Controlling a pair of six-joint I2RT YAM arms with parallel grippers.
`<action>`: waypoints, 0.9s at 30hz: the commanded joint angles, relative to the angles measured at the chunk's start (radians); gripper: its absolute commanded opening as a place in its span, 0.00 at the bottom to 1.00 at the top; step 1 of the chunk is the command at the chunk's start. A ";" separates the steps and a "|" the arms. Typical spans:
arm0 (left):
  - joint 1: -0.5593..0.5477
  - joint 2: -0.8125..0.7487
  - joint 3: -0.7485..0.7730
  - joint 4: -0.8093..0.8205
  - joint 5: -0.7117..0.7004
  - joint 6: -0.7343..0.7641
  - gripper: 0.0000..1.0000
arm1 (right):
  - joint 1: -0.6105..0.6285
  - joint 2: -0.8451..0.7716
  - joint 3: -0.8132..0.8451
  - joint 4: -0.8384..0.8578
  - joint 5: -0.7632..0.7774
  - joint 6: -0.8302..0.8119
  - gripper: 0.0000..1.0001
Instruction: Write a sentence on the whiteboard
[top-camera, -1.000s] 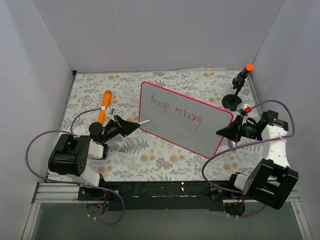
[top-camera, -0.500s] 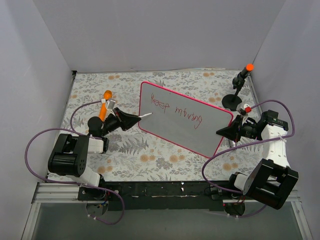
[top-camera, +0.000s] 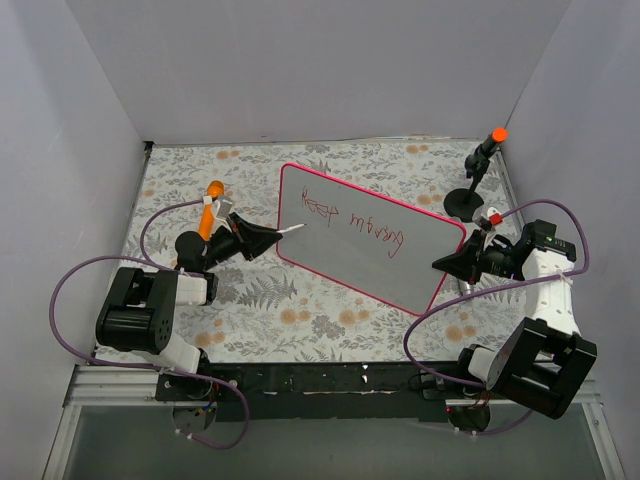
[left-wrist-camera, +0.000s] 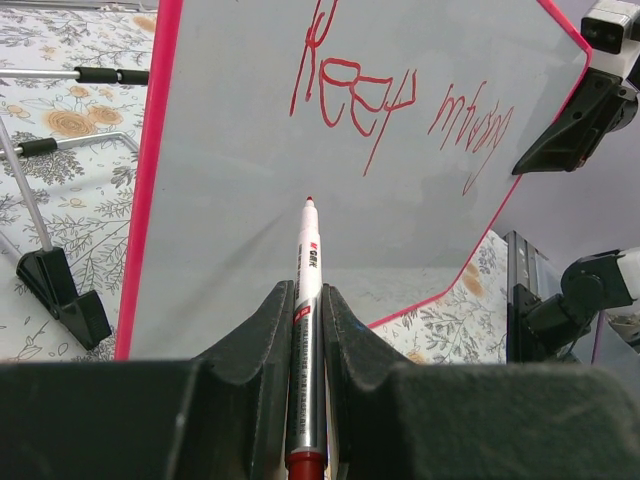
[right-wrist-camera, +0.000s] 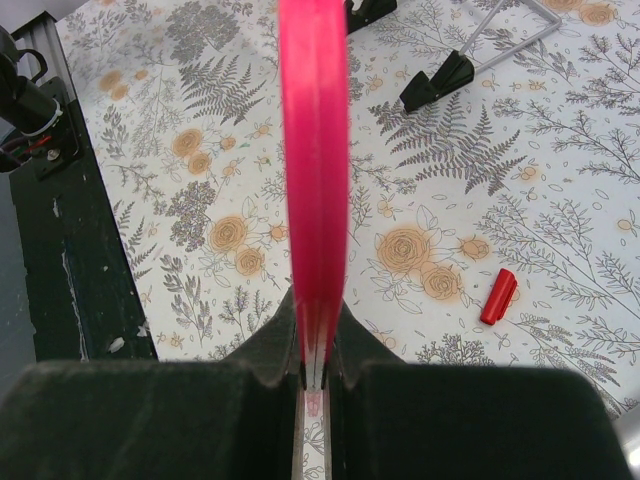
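Left pincer clamps the marker near the whiteboard; right pincer pinches its frame. Hard pressing could slip it.

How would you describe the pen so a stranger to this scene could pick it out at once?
Find the big white board with the pink frame on the flowered table. At its left edge the left gripper holds the pen, pointed at the board near the red writing. It is slim and white with a red tip, unlike the orange-topped black stand behind.
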 joint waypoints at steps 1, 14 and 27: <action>0.008 -0.019 0.029 -0.011 0.002 0.046 0.00 | 0.004 -0.009 -0.004 0.029 0.032 -0.020 0.01; 0.007 0.007 0.036 -0.027 -0.001 0.054 0.00 | 0.004 -0.010 -0.006 0.029 0.032 -0.022 0.01; 0.007 0.027 0.041 -0.050 -0.014 0.066 0.00 | 0.004 -0.009 -0.006 0.030 0.032 -0.022 0.01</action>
